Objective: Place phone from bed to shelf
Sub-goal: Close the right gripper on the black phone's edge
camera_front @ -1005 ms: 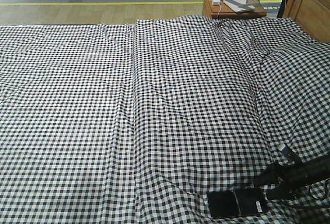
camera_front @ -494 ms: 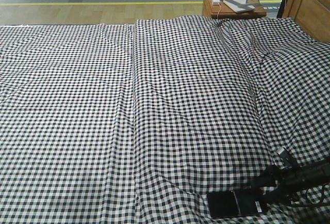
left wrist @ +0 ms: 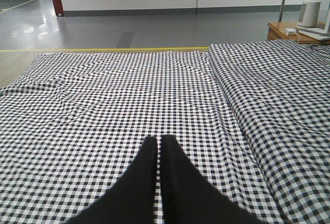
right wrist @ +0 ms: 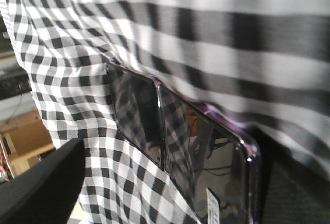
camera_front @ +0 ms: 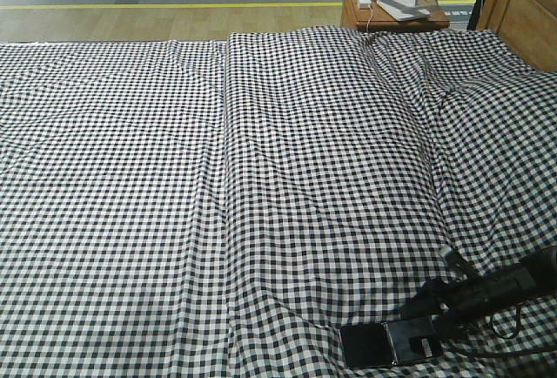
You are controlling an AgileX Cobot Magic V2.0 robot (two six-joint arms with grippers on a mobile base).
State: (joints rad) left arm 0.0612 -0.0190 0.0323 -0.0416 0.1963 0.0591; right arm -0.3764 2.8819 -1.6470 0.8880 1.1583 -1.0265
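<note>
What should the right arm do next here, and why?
Probably close the right gripper on the phone. In the right wrist view its jaws appear open on either side of the phone's stickered end, and the phone lies flat on the bed, not yet lifted.

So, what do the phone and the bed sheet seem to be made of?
The phone: glossy black face, likely glass, since it mirrors the checks; pinkish rim, metal or plastic, unclear. The bed sheet: matte woven cloth, probably cotton, wrinkling in long soft folds.
</note>
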